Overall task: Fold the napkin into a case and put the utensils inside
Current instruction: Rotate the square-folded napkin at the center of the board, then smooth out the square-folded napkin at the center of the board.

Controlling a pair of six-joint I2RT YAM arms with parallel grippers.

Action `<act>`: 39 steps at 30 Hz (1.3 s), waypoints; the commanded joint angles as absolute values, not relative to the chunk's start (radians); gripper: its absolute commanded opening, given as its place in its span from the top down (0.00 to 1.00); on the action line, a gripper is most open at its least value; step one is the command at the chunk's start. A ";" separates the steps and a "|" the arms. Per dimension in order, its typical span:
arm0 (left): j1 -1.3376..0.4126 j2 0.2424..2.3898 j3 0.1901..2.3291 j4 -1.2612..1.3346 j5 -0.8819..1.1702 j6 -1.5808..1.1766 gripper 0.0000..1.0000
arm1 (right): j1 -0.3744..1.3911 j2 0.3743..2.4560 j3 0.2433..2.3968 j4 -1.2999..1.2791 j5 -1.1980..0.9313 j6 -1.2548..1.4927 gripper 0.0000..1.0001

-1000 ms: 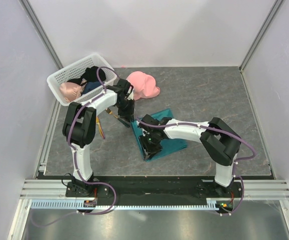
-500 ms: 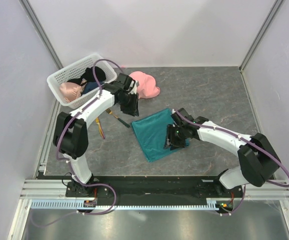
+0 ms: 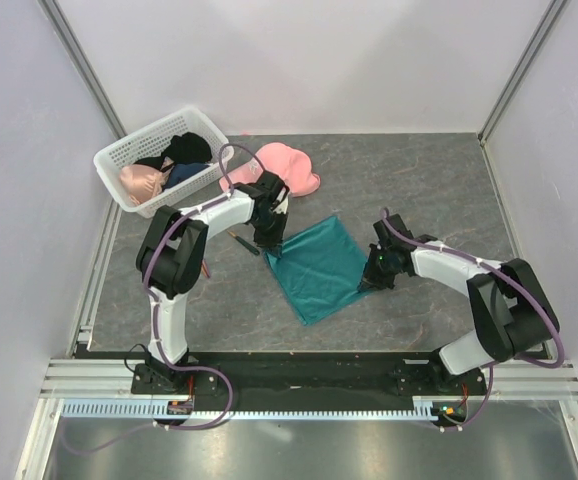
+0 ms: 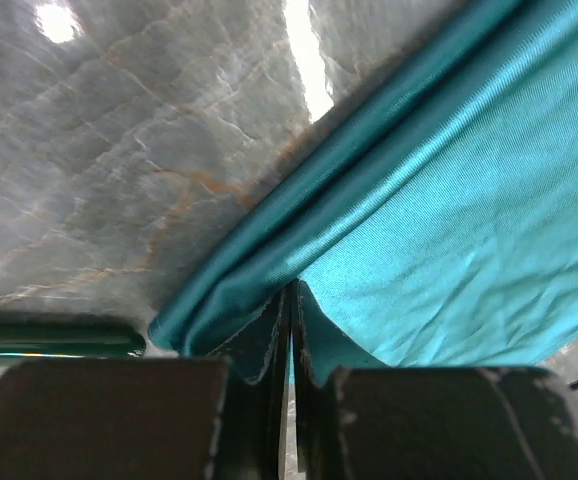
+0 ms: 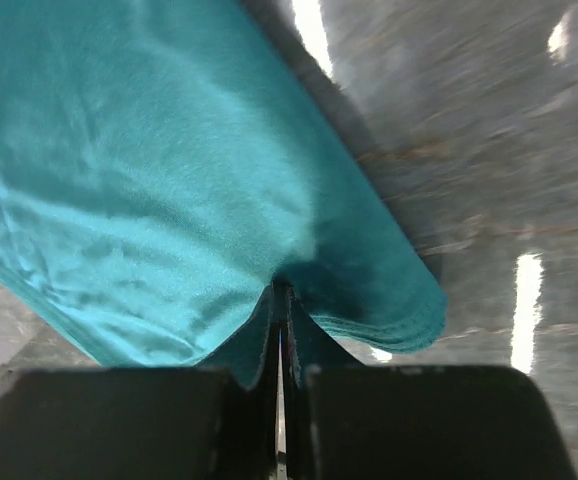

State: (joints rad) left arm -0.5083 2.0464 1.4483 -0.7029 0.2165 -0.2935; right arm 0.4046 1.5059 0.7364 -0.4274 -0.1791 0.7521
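The teal napkin lies spread as a tilted, roughly square sheet in the middle of the table. My left gripper is shut on its left corner, with cloth pinched between the jaws. My right gripper is shut on the right corner, where several stacked hem layers show. In the wrist views the napkin fills most of the frame. The fork lies just left of the left gripper. A thin orange sliver of the other utensil shows beside the left arm.
A white basket holding clothes stands at the back left. A pink cap lies behind the napkin. Walls with metal posts close in the table on three sides. A dark green bar lies at the left edge of the left wrist view.
Both arms have moved apart to opposite corners of the napkin and their jaws have shut on the cloth. The right arm swung right, uncovering the sheet.
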 commanded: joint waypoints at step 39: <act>-0.583 1.712 1.017 -0.474 0.492 -0.526 0.93 | 0.512 2.017 1.348 -0.203 -0.621 0.773 0.96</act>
State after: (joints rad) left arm -0.5999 1.7081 1.0370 -0.5209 0.4400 -0.5526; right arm 0.5060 1.9713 1.2831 -0.3305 -0.5419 0.6872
